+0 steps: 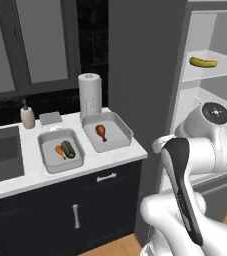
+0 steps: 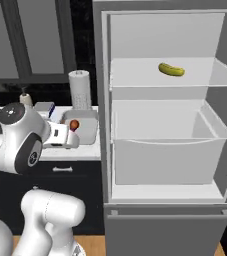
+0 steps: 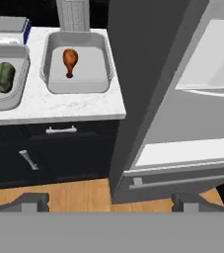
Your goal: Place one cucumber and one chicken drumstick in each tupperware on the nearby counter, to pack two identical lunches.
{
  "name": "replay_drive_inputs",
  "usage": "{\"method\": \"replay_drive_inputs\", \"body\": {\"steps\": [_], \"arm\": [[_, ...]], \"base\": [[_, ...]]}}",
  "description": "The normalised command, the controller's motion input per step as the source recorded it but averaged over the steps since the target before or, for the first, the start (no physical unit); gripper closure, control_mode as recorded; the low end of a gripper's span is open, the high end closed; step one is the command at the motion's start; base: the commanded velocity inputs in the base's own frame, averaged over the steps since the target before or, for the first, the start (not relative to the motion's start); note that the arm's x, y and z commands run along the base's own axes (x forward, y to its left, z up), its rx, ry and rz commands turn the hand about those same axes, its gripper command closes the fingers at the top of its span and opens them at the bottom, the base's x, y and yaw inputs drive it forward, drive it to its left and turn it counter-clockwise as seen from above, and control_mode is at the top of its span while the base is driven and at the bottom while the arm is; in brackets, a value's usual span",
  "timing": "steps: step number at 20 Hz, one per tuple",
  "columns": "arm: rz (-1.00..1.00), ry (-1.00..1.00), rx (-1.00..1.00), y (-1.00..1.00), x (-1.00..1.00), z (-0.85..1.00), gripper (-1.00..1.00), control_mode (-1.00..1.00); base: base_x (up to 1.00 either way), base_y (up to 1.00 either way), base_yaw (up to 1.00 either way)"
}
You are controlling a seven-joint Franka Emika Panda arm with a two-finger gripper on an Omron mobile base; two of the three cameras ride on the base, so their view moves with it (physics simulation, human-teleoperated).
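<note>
1. You are facing an open fridge [image 2: 165, 125] on the right of the counter [image 1: 110, 155]; the yellow-green cucumber [image 2: 171, 69] is lying alone on its upper shelf, well apart from everything else.
2. The right tupperware [image 1: 122, 125] is holding only a chicken drumstick [image 1: 101, 132], so it is waiting for that cucumber.
3. The left tupperware [image 1: 47, 160] is already carrying a dark green cucumber [image 1: 67, 149] beside a drumstick [image 1: 60, 152]; I judge that lunch done.
4. The gripper [image 3: 111, 201] is hanging released and empty, fingers spread wide, low in front of the fridge.
5. You should be raising the hand to shelf height, squaring the fingers across the cucumber's short width before closing.
</note>
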Motion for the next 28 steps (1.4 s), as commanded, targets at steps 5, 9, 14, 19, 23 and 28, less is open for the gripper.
{"method": "replay_drive_inputs", "body": {"steps": [5, 9, 14, 19, 23, 28], "arm": [[0.00, 0.00, 0.00, 0.00, 0.00, 0.00, -1.00, 1.00], [0.00, 0.00, 0.00, 0.00, 0.00, 0.00, -1.00, 1.00], [0.00, 0.00, 0.00, 0.00, 0.00, 0.00, -1.00, 1.00], [0.00, 0.00, 0.00, 0.00, 0.00, 0.00, -1.00, 1.00], [0.00, 0.00, 0.00, 0.00, 0.00, 0.00, -1.00, 1.00], [0.00, 0.00, 0.00, 0.00, 0.00, 0.00, -1.00, 1.00]], "base": [[0.00, -1.00, 0.00], [0.00, -1.00, 0.00], [0.16, -0.69, 0.05], [0.37, 0.06, 0.10], [0.38, 0.01, 0.12], [0.39, 0.00, 0.09]]}}
